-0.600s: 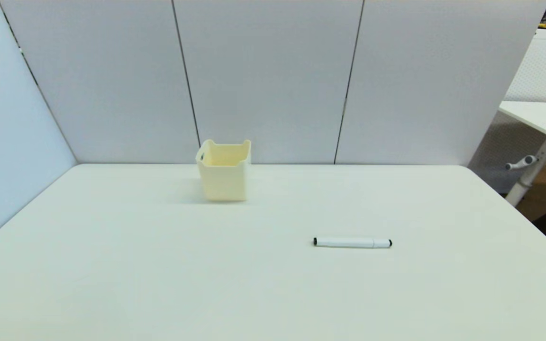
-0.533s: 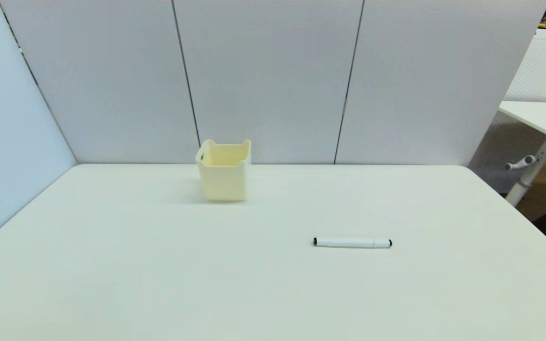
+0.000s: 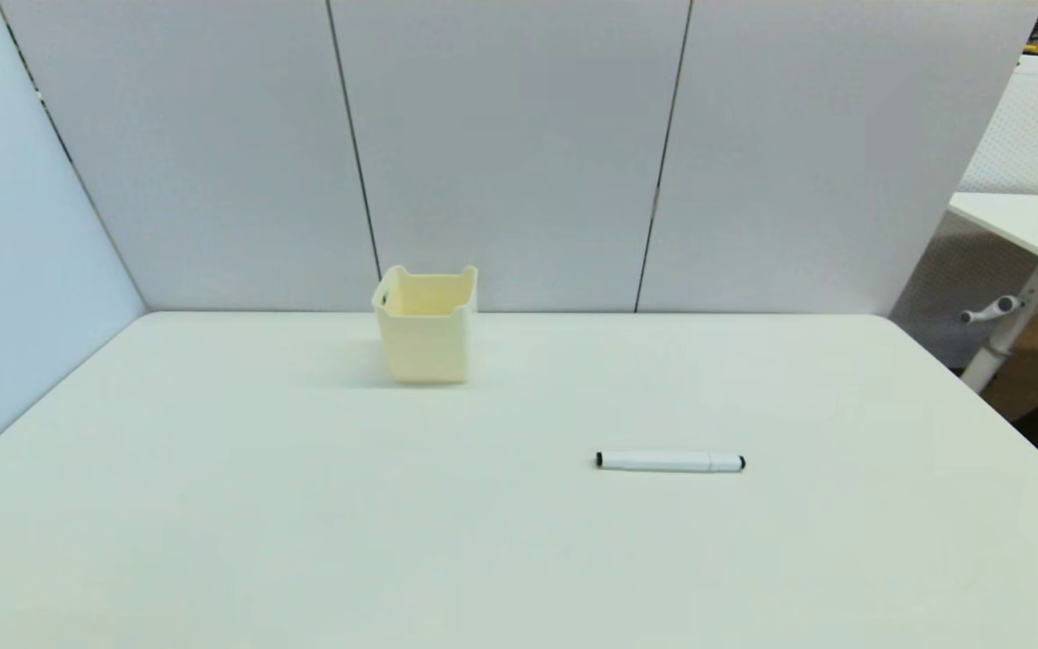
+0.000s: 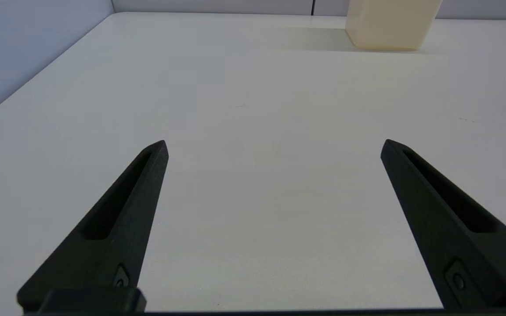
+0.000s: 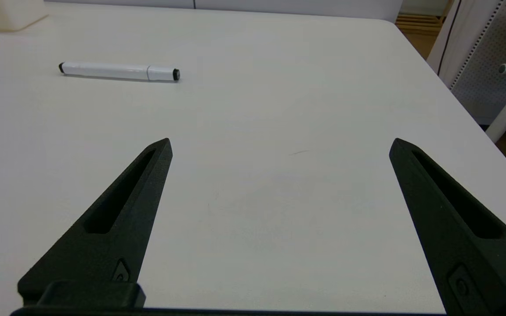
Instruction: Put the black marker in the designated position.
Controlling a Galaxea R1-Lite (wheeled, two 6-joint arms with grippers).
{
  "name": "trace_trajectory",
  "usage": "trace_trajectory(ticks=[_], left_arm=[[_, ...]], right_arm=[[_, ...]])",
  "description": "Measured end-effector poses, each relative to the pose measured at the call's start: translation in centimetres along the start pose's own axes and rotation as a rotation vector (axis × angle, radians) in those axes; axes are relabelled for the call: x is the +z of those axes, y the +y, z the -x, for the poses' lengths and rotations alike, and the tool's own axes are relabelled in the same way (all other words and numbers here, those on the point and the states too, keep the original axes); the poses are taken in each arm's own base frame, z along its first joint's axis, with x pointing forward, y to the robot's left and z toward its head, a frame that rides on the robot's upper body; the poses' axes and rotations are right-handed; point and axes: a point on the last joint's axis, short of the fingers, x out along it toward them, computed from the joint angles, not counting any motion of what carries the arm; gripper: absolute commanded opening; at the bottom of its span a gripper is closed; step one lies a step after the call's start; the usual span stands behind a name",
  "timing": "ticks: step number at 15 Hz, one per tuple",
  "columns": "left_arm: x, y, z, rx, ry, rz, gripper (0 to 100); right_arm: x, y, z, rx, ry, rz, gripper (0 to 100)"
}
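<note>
White table (image 3: 303,505); both jaws wide, empty.

My matt black plastic fingers (image 5: 125,210) over a smooth white table (image 3: 303,505); glossy white-barrelled black marker (image 3: 670,461), cream plastic bin (image 3: 426,338)

- The left gripper (image 4: 274,142) is held above the white table (image 4: 253,109), its 2 fingers (image 4: 117,219) spread wide.
- A cream bin (image 4: 389,26) is seen well beyond them.
</note>
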Motion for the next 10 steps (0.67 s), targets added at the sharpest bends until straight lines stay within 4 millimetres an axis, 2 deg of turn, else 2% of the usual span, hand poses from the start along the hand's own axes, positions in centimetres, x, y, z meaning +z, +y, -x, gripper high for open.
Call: trace_trajectory(ticks=[10], left_arm=[[0.22,0.02,-0.33,0.006,0.046,0.004,100]], right_arm=[[0.00,0.00,0.00,0.000,0.000,0.000,100]])
